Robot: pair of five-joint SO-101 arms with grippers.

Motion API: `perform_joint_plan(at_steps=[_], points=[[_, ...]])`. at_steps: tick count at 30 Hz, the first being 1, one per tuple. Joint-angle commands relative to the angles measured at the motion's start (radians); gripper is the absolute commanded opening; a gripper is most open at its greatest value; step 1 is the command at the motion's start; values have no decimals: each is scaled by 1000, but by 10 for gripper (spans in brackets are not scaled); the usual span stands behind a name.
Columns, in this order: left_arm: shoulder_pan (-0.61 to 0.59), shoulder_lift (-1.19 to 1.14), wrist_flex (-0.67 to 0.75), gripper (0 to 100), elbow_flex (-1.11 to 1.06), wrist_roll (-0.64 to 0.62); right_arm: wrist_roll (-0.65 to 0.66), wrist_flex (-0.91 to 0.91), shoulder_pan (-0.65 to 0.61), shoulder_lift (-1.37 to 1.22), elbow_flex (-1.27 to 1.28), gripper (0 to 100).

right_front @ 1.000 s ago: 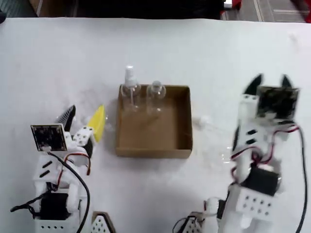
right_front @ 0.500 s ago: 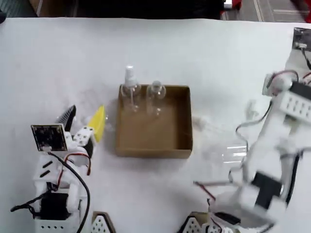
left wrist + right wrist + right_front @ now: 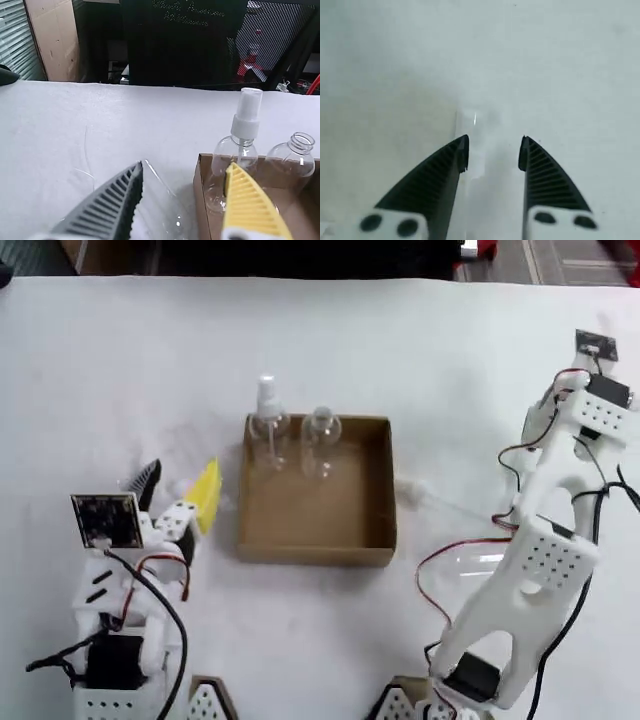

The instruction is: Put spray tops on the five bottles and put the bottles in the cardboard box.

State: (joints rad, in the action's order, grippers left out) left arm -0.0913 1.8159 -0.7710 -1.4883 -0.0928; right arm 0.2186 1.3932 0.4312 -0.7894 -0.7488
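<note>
Since the next capping needs a loose top in hand, we fix on the small pale piece [image 3: 472, 122] lying on the white table [image 3: 150, 360], which we take for a spray top though we cannot be sure; it lies just ahead of the right gripper [image 3: 493, 150], nearer one black finger than the other, its long axis running along the gap and so parallel with the fingers; those fingers stand apart and grip nothing, so we judge that a short advance and a slight sideways shift would bracket it across its narrow width; the right arm is by far the nearer, the left gripper [image 3: 180, 475] lying well apart on the other side of the cardboard box [image 3: 318, 555], its grey and yellow fingers spread either side of something clear that we cannot identify; in the box a capped bottle [image 3: 268, 425] and an uncapped bottle [image 3: 321, 432] stand side by side at the far wall; another spray top [image 3: 415, 490] lies just beside the box; a clear bottle [image 3: 480, 562] lies on its side under the right arm.
</note>
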Motion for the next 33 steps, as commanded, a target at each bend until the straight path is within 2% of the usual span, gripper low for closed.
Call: perform_joint_plan(at_steps=[1, 8, 14, 21, 28, 33], points=[[13, 10, 29, 249, 9, 9, -9, 24, -27, -74, -164, 146], [13, 10, 29, 249, 9, 9, -78, 24, -56, -203, -316, 145], [13, 10, 29, 249, 9, 9, -84, 50, -59, -234, -339, 144], [13, 10, 29, 249, 9, 9, -78, 44, -61, -242, -339, 16], [12, 10, 29, 249, 11, 9, -77, 53, -54, -226, -345, 16], [10, 10, 29, 249, 11, 9, -84, 186, -59, -156, -454, 16]])
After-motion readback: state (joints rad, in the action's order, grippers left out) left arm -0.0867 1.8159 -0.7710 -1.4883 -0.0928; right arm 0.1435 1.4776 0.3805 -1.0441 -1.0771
